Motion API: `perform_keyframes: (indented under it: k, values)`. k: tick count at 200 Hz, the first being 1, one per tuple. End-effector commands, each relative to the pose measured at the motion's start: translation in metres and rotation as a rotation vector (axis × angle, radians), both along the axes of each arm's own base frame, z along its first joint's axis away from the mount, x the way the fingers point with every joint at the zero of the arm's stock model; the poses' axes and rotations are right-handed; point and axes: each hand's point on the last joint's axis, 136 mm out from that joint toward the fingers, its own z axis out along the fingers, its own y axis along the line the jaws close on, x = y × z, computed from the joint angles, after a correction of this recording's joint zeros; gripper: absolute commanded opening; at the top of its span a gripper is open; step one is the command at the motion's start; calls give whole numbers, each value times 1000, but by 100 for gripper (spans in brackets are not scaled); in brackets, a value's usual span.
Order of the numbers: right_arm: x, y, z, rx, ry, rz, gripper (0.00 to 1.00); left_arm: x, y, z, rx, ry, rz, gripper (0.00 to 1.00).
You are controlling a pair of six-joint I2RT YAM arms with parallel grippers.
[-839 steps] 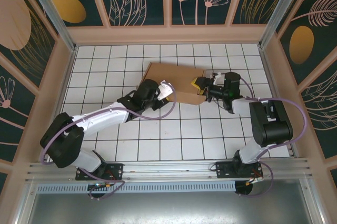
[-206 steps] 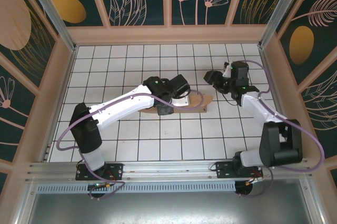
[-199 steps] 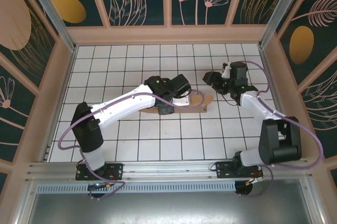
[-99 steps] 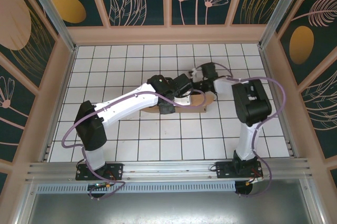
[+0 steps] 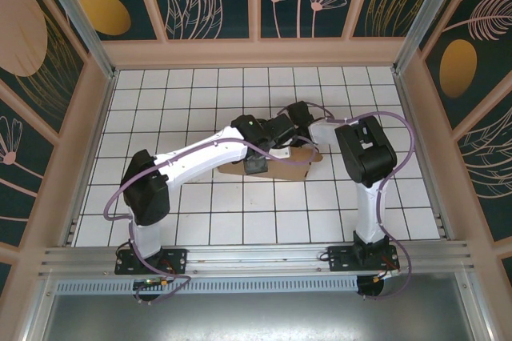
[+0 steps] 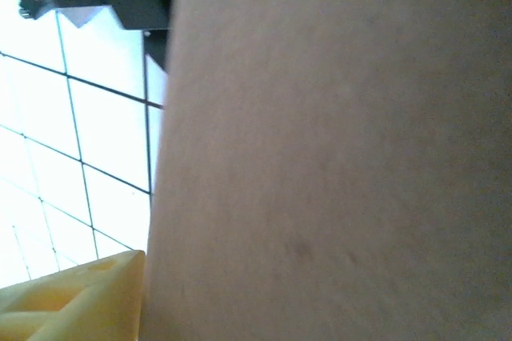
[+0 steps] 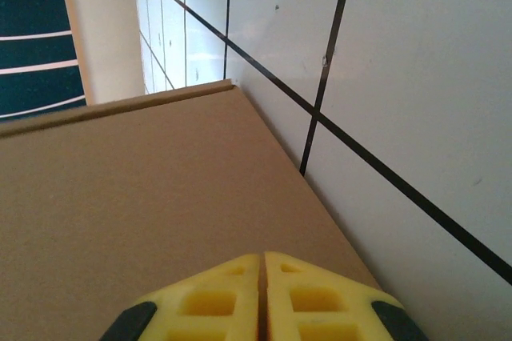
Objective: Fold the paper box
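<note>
Top external view puts the paper box (image 5: pixel 290 166) near the middle of the white tiled table (image 5: pixel 200 221), lying low with much of it under the two wrists that meet above it. The left gripper (image 5: pixel 278 139) comes in from the near left and the right gripper (image 5: pixel 298 117) hooks round from the far right. That crowding looks deliberate, since a die-cut sheet springs open unless one panel is pinned while another is turned. From the right wrist, the yellow pads (image 7: pixel 208 301) are pressed together with just a thin seam between them and nothing caught in it, and they sit against a broad brown face of the cardboard whose far edge runs along the tiles. Closed like that they probably serve as a blunt pusher rather than a clamp, bearing on a panel to work its crease. From the left wrist, a cardboard face stands very close to the lens, and one yellow finger (image 6: pixel 76 297) shows at the lower left, just beside the panel's edge. Its partner is hidden, but that pincer is spread, not nipping the board. My guess is that it is there to steady or back up a wall — the fold does not look finished.
</note>
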Motion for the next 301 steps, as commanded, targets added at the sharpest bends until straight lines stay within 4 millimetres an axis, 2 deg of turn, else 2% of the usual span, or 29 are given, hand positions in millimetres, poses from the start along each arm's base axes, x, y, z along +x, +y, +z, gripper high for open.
perform_keyframes:
  k: [1, 33, 47, 90, 131, 135, 153, 175, 184, 190, 192, 201, 212, 222, 233, 252, 270, 282, 293, 297, 301]
  values:
    - [6, 2, 7, -1, -31, 1, 14, 17, -3, 17, -21, -95, 30, 77]
    - [14, 0, 11, -13, -56, -8, 17, 20, -8, 26, -56, -110, 41, 87]
    - [16, 0, 13, -19, -71, -7, 18, 20, -8, 29, -68, -113, 47, 98]
    - [28, -10, 26, -36, -141, -43, 23, 17, -6, 46, -116, -134, 55, 99]
    - [48, -29, 54, -43, -234, -109, 37, 11, -5, 72, -232, -174, 54, 99]
    - [49, -30, 57, -46, -246, -112, 39, 8, -4, 85, -273, -190, 54, 99]
    - [52, -33, 67, -42, -281, -115, 45, 6, -9, 106, -400, -224, 55, 99]
    - [52, -31, 74, -18, -299, -88, 48, 1, -14, 132, -594, -258, 76, 99]
    - [55, -30, 69, -35, -297, -77, 48, 4, -12, 149, -697, -308, 128, 99]
    - [57, -28, 64, -49, -295, -68, 47, 7, -6, 154, -745, -339, 179, 99]
    - [58, -27, 62, -54, -295, -64, 47, 10, -5, 163, -783, -364, 196, 99]
    - [59, -23, 54, -72, -289, -41, 44, 14, 4, 176, -872, -412, 281, 99]
    - [59, -15, 46, -82, -279, -6, 40, 11, 7, 186, -969, -400, 322, 99]
    - [59, -9, 39, -82, -270, 24, 36, 1, 1, 191, -1043, -350, 291, 98]
    - [59, -3, 32, -79, -263, 51, 33, -12, -4, 186, -1095, -280, 262, 99]
    - [54, 12, 21, -74, -258, 117, 30, -23, 3, 174, -1143, -240, 280, 98]
    - [60, 19, 11, -108, -275, 132, 28, -48, -3, 146, -1145, -104, 209, 98]
    - [73, 14, 10, -148, -312, 93, 25, -61, -6, 123, -1116, -14, 189, 87]
    - [89, 3, 21, -147, -345, 10, 25, -70, -6, 101, -1083, 43, 185, 72]
    - [97, -3, 27, -145, -359, -31, 25, -73, -6, 100, -1088, 57, 178, 67]
    - [104, -10, 33, -138, -370, -72, 25, -78, -5, 87, -1072, 81, 179, 61]
